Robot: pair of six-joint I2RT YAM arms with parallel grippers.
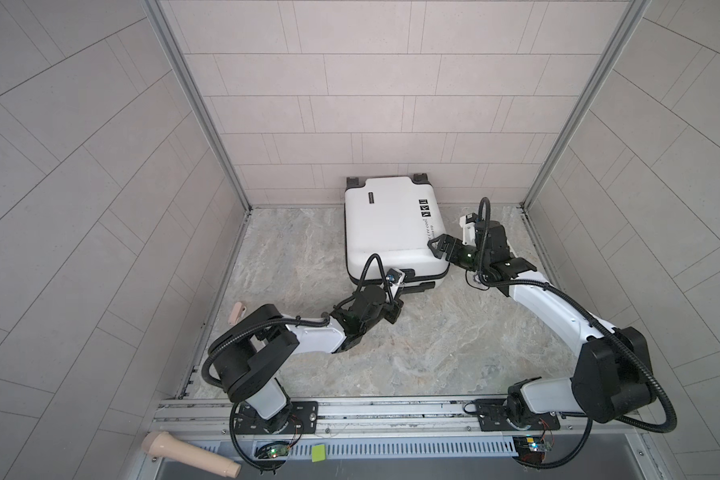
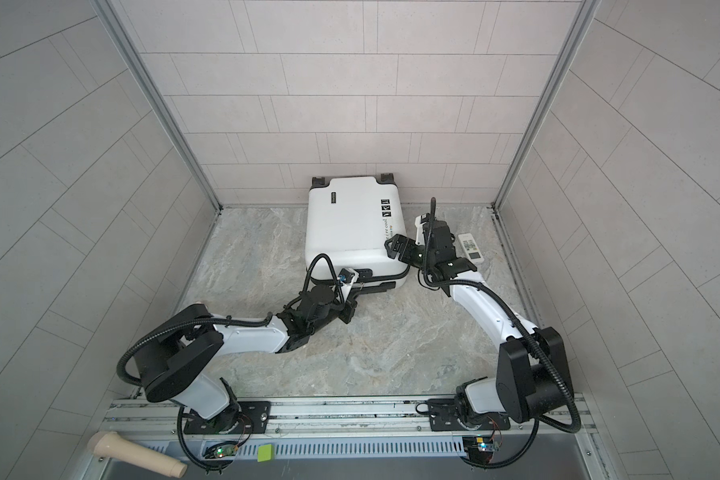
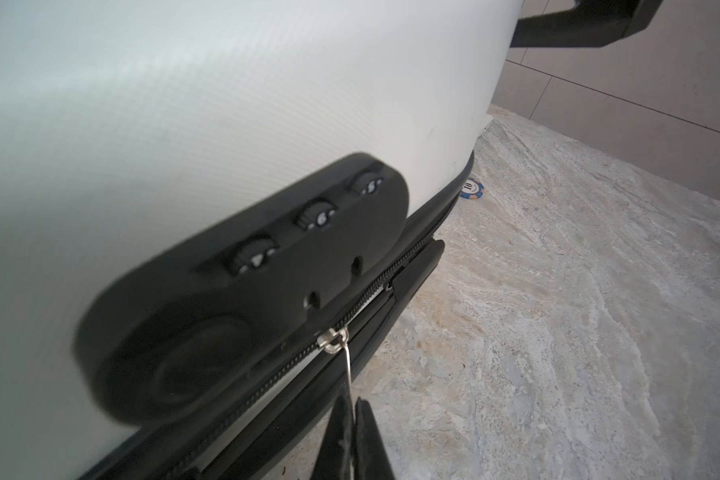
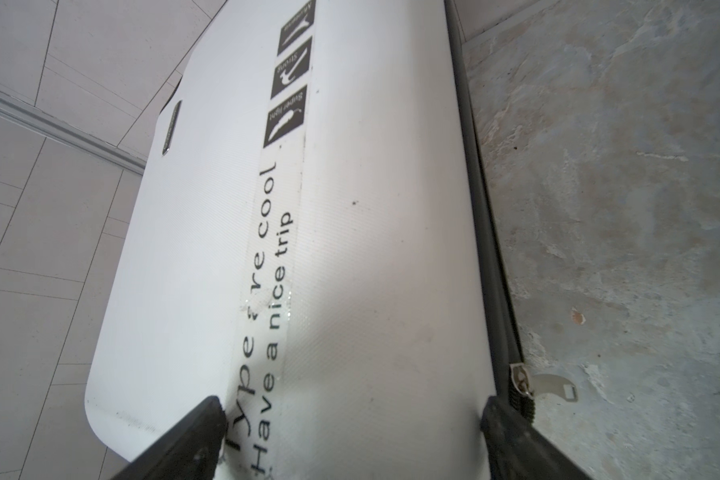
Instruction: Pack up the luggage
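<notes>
The zipper pull (image 3: pixel 348 365) is pinched tight by the left gripper (image 3: pixel 354 409); the white suitcase (image 4: pixel 371 249) is touched by the right gripper (image 4: pixel 350 415), spread wide.

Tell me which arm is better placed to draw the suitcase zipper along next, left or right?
Left. The left end effector is shut on the metal zipper pull beside the combination lock. The right end effector stands open across a corner of the suitcase lid, probably only steadying it.
</notes>
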